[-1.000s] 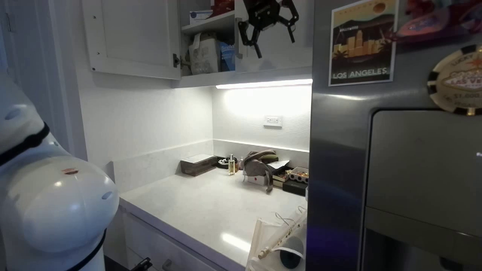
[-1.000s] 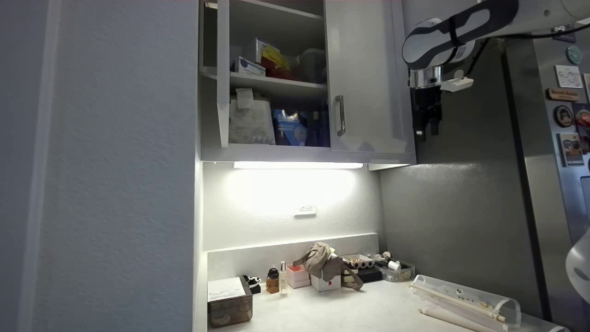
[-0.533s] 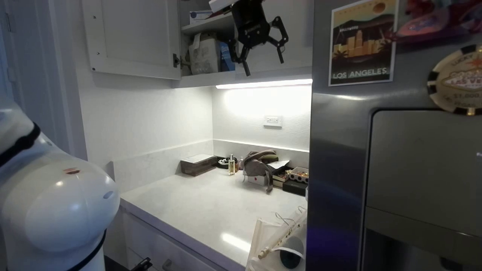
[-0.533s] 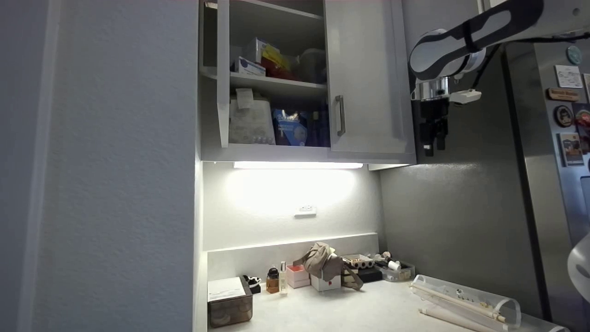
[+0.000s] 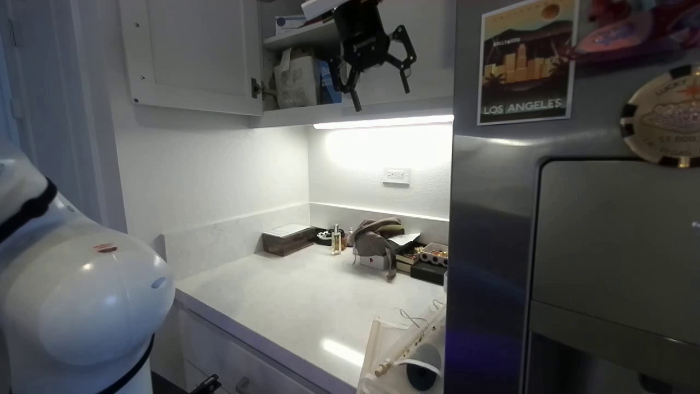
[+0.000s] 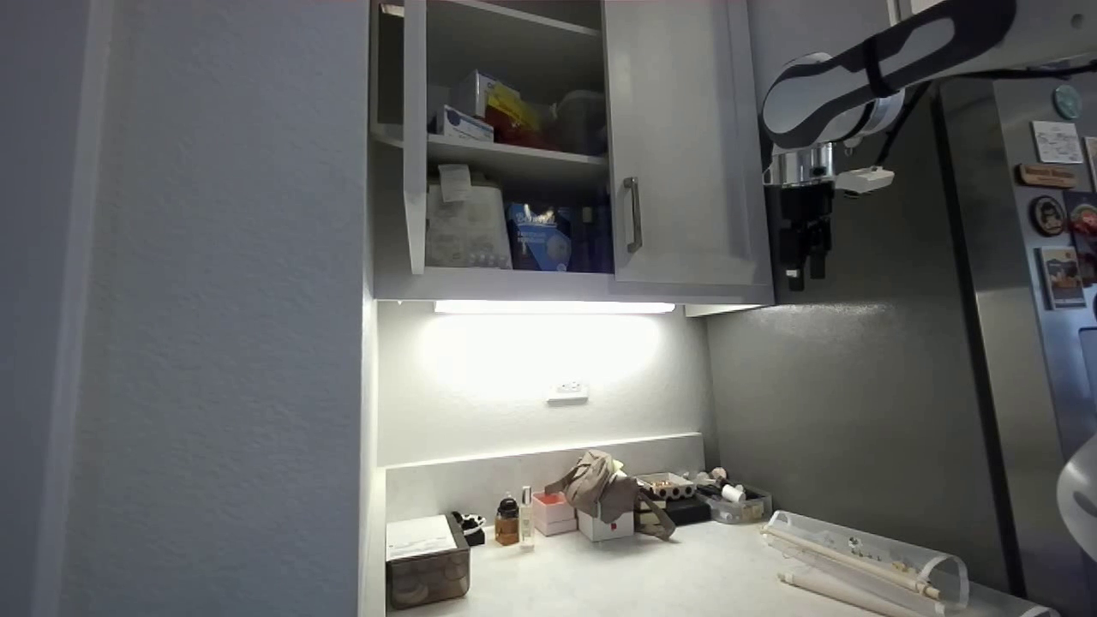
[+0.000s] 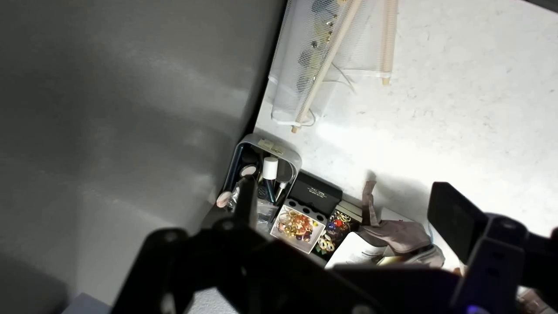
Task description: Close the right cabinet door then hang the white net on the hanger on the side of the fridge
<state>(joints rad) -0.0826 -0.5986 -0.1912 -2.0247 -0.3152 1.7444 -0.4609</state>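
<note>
The right cabinet door lies flat over its half of the upper cabinet. The white net is loosely rolled see-through mesh with pale wooden rods, lying on the counter along the fridge; in an exterior view the fridge edge cuts off part of the net. My gripper hangs fingers-down high above the counter, before the right door in that view and beside the fridge's side panel in an exterior view, gripper. Its fingers stand wide apart with nothing between them. The hanger is out of view.
The left cabinet door is swung outward, baring shelves with boxes and bags. Along the counter's back stand a brown box, small bottles, a taupe cloth bag, jewellery boxes and a cosmetics bin.
Over the last second my gripper has come down and shifted sideways, leftward in an exterior view and slightly right in an exterior view. During the last half second it has barely moved.
</note>
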